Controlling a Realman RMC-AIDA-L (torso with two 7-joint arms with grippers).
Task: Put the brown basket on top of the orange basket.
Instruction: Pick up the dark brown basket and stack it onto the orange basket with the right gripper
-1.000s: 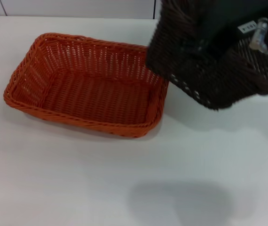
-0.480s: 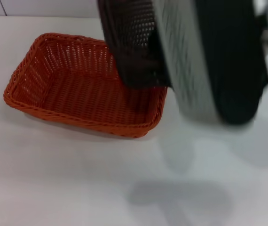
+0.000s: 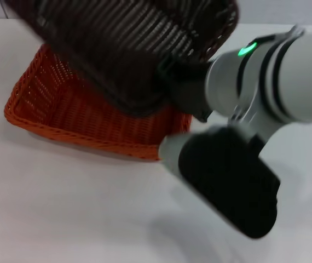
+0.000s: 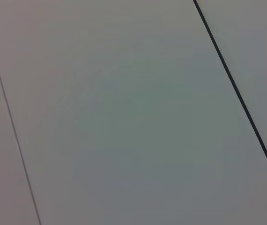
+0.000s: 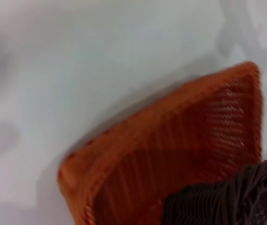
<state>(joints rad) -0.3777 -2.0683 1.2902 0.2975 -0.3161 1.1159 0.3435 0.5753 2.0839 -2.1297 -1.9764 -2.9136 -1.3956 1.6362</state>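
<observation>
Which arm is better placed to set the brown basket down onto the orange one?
The right arm: it carries the brown basket, tilted in the air above the orange basket. The left arm is not in the head view.

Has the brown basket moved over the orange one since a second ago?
Yes. The brown basket, carried on the right arm, has swung leftward from beside the orange basket to above it, tilted, not yet set down.

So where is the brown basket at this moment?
In the head view, the brown basket hangs tilted over the orange basket, carried by the right arm.
</observation>
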